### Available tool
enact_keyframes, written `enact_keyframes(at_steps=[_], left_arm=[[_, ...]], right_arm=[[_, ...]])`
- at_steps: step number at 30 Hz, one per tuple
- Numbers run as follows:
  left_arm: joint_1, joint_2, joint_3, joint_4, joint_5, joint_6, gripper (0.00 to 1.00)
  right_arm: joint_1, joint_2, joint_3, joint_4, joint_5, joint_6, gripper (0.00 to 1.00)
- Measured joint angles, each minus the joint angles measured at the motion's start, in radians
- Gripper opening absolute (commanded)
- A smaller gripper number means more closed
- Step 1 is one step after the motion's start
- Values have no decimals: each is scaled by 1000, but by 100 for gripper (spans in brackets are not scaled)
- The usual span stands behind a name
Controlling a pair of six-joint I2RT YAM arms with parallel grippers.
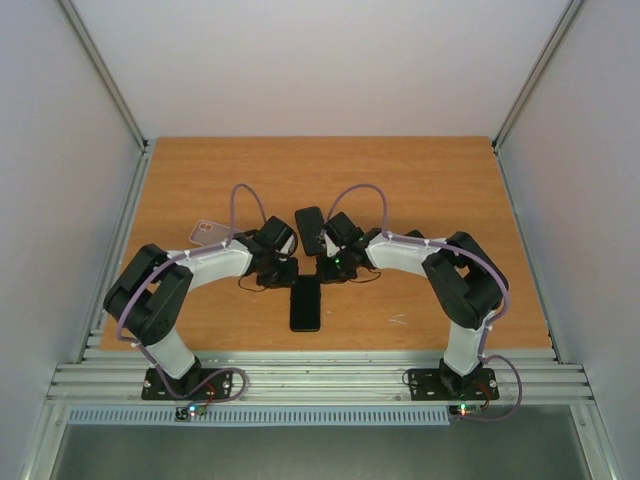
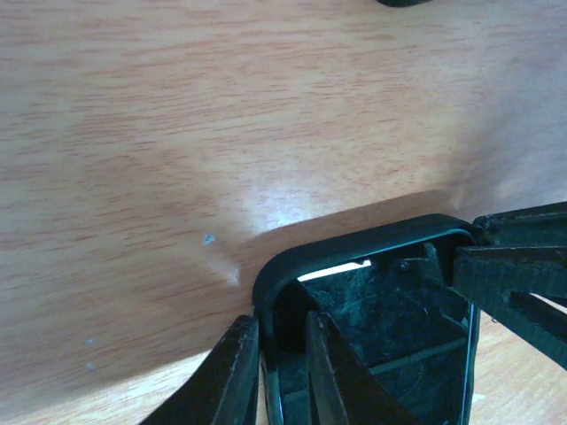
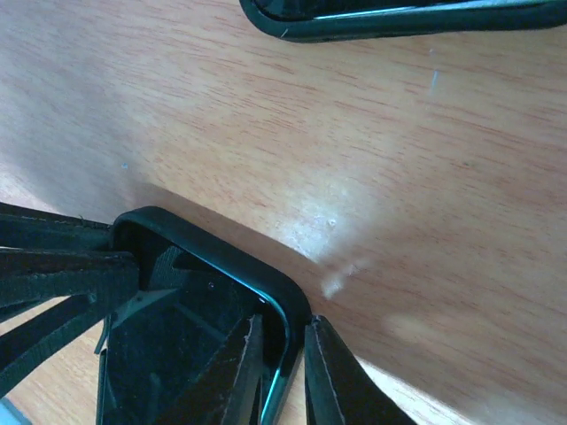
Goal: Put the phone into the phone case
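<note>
Both jaw pairs are still closing across the raised rim of the black, rounded-corner, rubbery phone case. It lies flat on the orange-brown wooden table, midway between the two arm bases, with its long axis running near to far. The left gripper straddles the left side wall just near of the far-left corner. The right gripper does the same on the right wall by the far-right corner.

Inside the rim is a glossy dark face that mirrors the fingers; I judge this to be the black slab phone lying in the case. Whether every corner is seated cannot be told, and a bright sliver under the far-left lip hints that one may not be. A second black slab lies just beyond, apart, and a translucent clear case sits far-left.

The rim should be soft, stretchy and grippy, the phone stiff, fairly weighty, slick and breakable at the glass. The side walls look like the place to hold, with any pressing done along the edges rather than mid-screen.
</note>
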Motion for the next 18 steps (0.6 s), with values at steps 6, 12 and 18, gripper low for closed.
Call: enact_keyframes(at_steps=[6, 12, 18], left_arm=[[-25, 11, 26, -40, -72, -7, 8], [-71, 26, 51, -75, -169, -17, 15], [-105, -14, 36, -77, -230, -41, 40]], right_arm=[[-21, 29, 43, -60, -36, 2, 5], [-22, 39, 63, -89, -38, 1, 3], [8, 11, 53, -88, 28, -8, 12]])
